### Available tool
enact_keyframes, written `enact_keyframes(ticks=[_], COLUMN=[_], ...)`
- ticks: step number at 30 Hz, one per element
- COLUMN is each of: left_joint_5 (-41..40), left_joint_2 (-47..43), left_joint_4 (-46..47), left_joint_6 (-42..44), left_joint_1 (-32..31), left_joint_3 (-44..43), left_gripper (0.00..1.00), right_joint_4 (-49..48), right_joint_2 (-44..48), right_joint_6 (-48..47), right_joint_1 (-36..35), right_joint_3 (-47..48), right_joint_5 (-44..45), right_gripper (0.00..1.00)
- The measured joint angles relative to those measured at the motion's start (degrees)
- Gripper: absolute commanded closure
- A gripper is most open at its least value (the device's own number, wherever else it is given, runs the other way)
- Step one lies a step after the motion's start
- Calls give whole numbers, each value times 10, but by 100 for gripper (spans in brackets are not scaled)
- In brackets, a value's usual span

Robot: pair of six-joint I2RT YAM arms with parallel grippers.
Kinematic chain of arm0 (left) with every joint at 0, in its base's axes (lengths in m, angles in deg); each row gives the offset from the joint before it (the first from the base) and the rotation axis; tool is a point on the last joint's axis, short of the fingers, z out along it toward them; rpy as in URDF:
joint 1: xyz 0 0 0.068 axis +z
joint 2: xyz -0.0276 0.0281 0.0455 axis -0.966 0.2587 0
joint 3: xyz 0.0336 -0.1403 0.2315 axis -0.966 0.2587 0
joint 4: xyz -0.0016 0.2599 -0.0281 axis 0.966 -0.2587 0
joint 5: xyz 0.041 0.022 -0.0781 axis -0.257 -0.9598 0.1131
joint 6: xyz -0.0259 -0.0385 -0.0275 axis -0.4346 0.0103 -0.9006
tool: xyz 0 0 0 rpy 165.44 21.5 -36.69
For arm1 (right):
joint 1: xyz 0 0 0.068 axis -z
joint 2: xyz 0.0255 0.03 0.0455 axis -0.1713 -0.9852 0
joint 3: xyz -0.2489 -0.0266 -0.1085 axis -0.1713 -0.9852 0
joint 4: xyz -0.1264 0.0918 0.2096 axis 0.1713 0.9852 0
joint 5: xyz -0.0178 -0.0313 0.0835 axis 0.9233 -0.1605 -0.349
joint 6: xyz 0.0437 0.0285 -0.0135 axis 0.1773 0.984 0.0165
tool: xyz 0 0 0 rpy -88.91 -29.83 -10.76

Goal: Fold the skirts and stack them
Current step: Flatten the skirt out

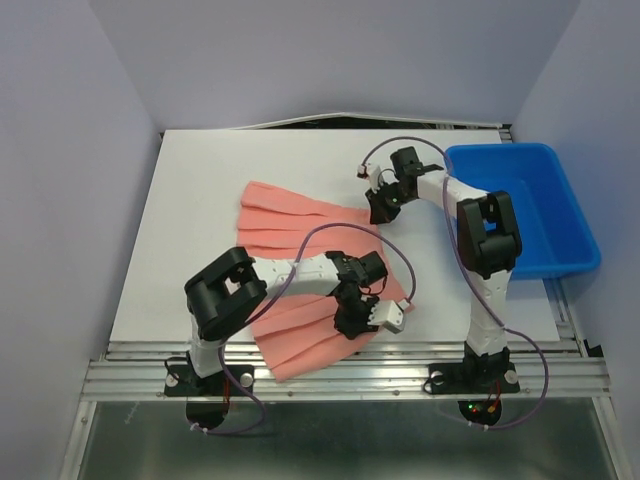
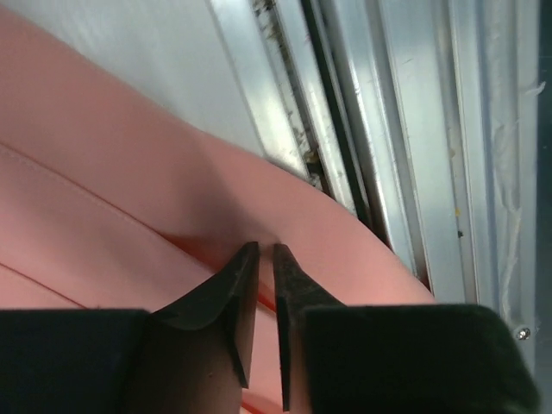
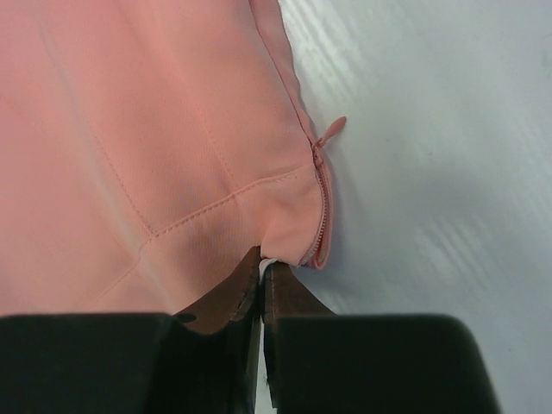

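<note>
One salmon-pink pleated skirt (image 1: 290, 215) lies spread on the white table (image 1: 200, 180), its narrow waist at the right and its flared hem reaching the near edge. My left gripper (image 1: 352, 322) is at the skirt's side edge near the front edge; in the left wrist view (image 2: 266, 248) its jaws are slightly open over a fold of the pink cloth (image 2: 129, 190). My right gripper (image 1: 380, 208) is at the waist. In the right wrist view (image 3: 261, 256) it is shut on the waist edge (image 3: 155, 129) beside the zipper (image 3: 321, 185).
A blue plastic bin (image 1: 540, 210) stands at the right side of the table, behind the right arm. Metal rails (image 1: 350, 375) run along the table's near edge, and in the left wrist view (image 2: 388, 129) they lie just past the skirt's side edge.
</note>
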Motion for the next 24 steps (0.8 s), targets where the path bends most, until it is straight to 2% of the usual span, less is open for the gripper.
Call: enact_keyframes(ticks=[1,3,4,7,8,9,10,12,14,18,24], left_joint_5=[6,21,26,49,63,70,80,98,108,110,135], left_joint_2=[2,2,0,-18,-26,-32,-35,-42,-50,-54,29], left_joint_4=[-2,-15,-21,-62,-90,-102,-120,-137,-141,-130,-59], left_joint_6=[0,-2,-4,3,7,14,20,35,48,53,-5], left_joint_1=[-3,-9,-8,35,64,102,135,230,309,435,520], left_joint_3=[-3,-12,-15,-45,-70,-99,-130,-217,-268,-323,-372], left_gripper=[64,53,44,30,21,21,2,1,1,1,1], right_joint_4=[4,14,21,29,32,34,39,46,50,49,75], right_joint_2=[6,18,22,27,27,27,27,27,26,12,-51], right_joint_6=[-7,-19,-24,-20,-17,-14,-7,4,17,33,34], right_joint_1=[0,0,0,0,0,0,0,0,0,0,0], right_joint_3=[-7,-21,-24,-23,-19,-14,-7,20,57,138,236], right_joint_5=[0,2,5,21,27,33,37,48,52,51,34], right_gripper=[91,73,52,23,20,18,15,13,13,12,2])
